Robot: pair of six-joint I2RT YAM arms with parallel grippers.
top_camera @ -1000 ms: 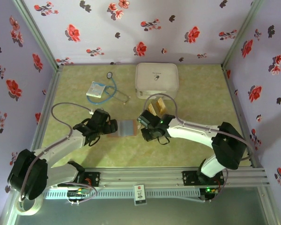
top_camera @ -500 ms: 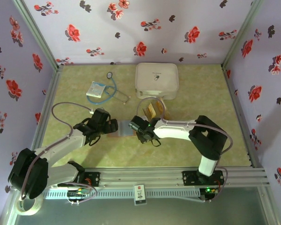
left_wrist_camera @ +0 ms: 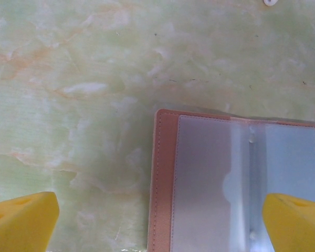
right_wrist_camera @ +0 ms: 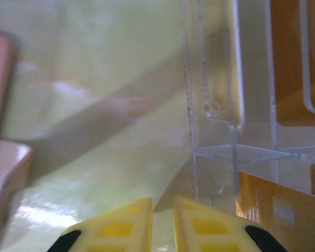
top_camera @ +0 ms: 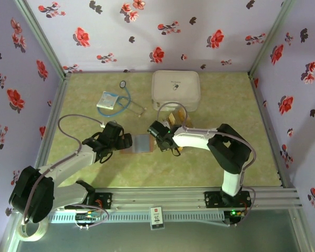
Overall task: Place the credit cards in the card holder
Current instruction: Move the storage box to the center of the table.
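Note:
The card holder (top_camera: 140, 143) lies open on the table, reddish-brown with greyish pockets (left_wrist_camera: 210, 178). My left gripper (top_camera: 126, 142) hovers at its left edge, open (left_wrist_camera: 157, 226), with one yellow fingertip on each side of the holder's left half. The golden credit cards (top_camera: 176, 118) stand in a clear plastic stand (right_wrist_camera: 215, 105) just behind and to the right of the holder. In the right wrist view one card (right_wrist_camera: 291, 58) sits in the stand and another (right_wrist_camera: 283, 210) shows at lower right. My right gripper (top_camera: 158, 132) is low between holder and stand, its tips (right_wrist_camera: 163, 220) almost together with nothing between them.
A large white rounded case (top_camera: 176, 89) sits at the back centre. A white-blue packet (top_camera: 107, 101) and a blue-tubed stethoscope (top_camera: 127, 97) lie at the back left. Flowered walls close in three sides.
The right arm has lowered its gripper beside the card stand, with the jaws narrowing. The left arm has not moved.

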